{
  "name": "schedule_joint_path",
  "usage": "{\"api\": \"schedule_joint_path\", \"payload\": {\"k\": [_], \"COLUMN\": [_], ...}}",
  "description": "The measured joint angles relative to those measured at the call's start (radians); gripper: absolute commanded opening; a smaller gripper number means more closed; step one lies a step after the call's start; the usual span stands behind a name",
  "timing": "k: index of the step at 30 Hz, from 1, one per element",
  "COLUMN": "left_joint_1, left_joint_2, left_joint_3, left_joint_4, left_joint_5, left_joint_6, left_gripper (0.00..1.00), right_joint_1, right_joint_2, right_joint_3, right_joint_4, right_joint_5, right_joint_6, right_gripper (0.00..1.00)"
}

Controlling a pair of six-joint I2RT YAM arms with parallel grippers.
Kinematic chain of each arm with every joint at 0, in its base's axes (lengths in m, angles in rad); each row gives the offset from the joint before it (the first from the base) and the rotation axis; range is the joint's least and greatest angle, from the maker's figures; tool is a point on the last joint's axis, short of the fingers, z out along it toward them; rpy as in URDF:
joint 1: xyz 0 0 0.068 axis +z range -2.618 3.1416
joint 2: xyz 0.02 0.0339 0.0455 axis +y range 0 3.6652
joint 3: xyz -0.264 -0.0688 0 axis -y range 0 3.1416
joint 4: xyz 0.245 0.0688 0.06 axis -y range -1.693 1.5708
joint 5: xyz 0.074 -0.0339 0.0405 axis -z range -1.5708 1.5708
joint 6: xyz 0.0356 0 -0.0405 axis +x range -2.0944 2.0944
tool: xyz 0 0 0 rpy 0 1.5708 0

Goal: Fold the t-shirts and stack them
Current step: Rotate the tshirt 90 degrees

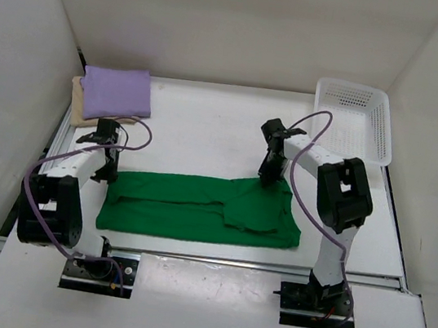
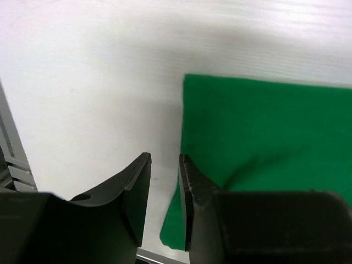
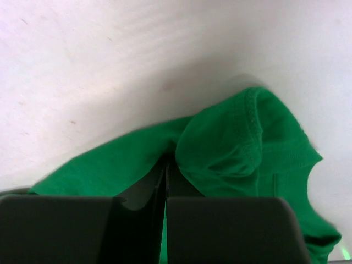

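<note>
Three t-shirts lie on the tabletop. The green t-shirt is spread half-folded between the arms, and the purple t-shirt sits folded atop the tan t-shirt at the far left corner. We judge the green cloth light, limp and quick to bunch, best taken at hems or corners. The right wrist view shows the right pincer clenched, seemingly on a raised fold. The left wrist view shows the left pincer released and empty, just beside the shirt's edge.
</note>
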Motion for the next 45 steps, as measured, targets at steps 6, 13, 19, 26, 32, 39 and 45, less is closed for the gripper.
{"api": "schedule_joint_path", "payload": {"k": [6,13,19,26,32,39,45], "left_joint_1": [0.093,0.143,0.163,0.179,0.179,0.177,0.157], "left_joint_2": [-0.056,-0.097,-0.092,-0.089,-0.094,-0.027,0.037], "left_joint_3": [-0.013,-0.04,-0.039,-0.003,0.036,0.082,0.127], "left_joint_4": [0.007,-0.021,-0.068,-0.108,-0.108,-0.092,-0.069], "left_joint_5": [-0.023,-0.042,-0.041,-0.014,0.03,0.054,0.052], "left_joint_6": [0.0,0.0,0.0,0.0,0.0,0.0,0.0], "left_gripper": [0.39,0.39,0.39,0.39,0.4,0.4,0.4], "right_joint_1": [0.001,-0.005,-0.018,-0.013,0.005,-0.008,-0.013], "right_joint_2": [0.172,0.563,0.622,0.288,-0.16,-0.243,-0.142], "right_joint_3": [0.266,0.946,1.059,0.674,0.192,-0.207,-0.198], "right_joint_4": [-0.154,-0.115,0.253,0.42,0.346,0.272,0.196], "right_joint_5": [0.001,-0.02,-0.097,-0.061,0.079,0.146,0.193], "right_joint_6": [-0.028,-0.051,0.018,-0.004,0.079,0.286,0.397], "right_gripper": [0.0,0.03,0.23,0.31,0.39,0.42,0.45]}}
